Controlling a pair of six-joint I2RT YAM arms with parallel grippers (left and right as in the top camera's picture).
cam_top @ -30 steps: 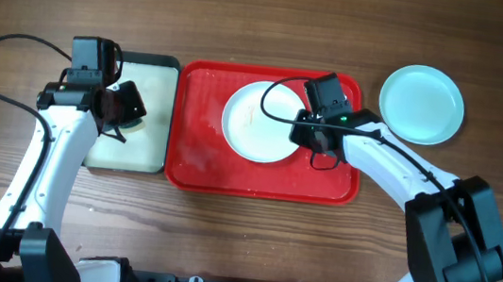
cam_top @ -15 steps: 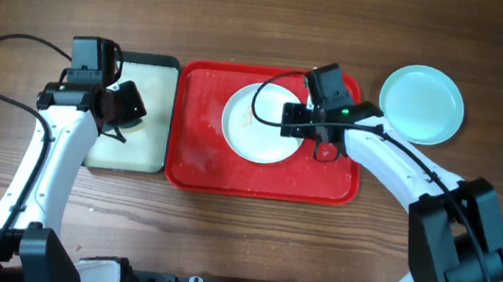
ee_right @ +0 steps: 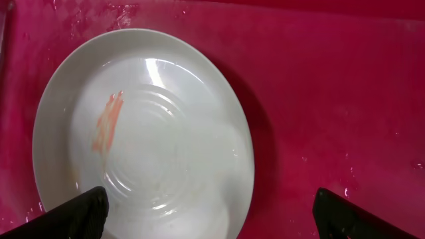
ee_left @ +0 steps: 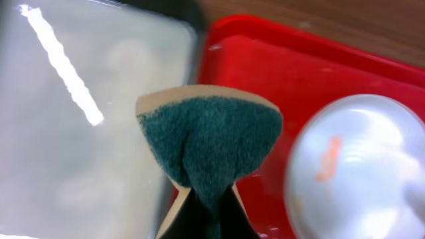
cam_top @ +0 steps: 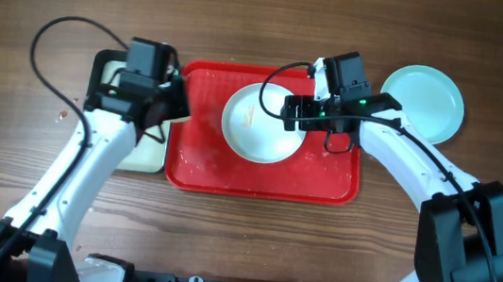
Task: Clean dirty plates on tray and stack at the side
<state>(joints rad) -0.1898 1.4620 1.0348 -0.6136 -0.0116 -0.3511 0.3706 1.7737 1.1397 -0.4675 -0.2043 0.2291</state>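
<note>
A white plate (cam_top: 261,123) with an orange smear lies on the red tray (cam_top: 261,178). In the right wrist view the plate (ee_right: 146,133) sits below my right gripper (ee_right: 209,219), which is open. One of its fingers (ee_right: 73,212) is over the plate's left side and the other over bare tray (ee_right: 332,99). A pale turquoise plate (cam_top: 422,103) rests on the table to the right of the tray. My left gripper (ee_left: 211,209) is shut on a green-faced sponge (ee_left: 211,143). It hovers at the tray's left edge (ee_left: 265,73), left of the white plate (ee_left: 358,172).
A smaller black-rimmed tray (cam_top: 141,152) with a pale inside lies just left of the red tray, partly hidden under my left arm. Water drops speckle the red tray's floor. A few small crumbs (cam_top: 62,116) lie on the wood at the far left.
My left arm swung right with the sponge, from over the small tray to the red tray's left edge. My right gripper opened wide and shifted up over the white plate's right side.
</note>
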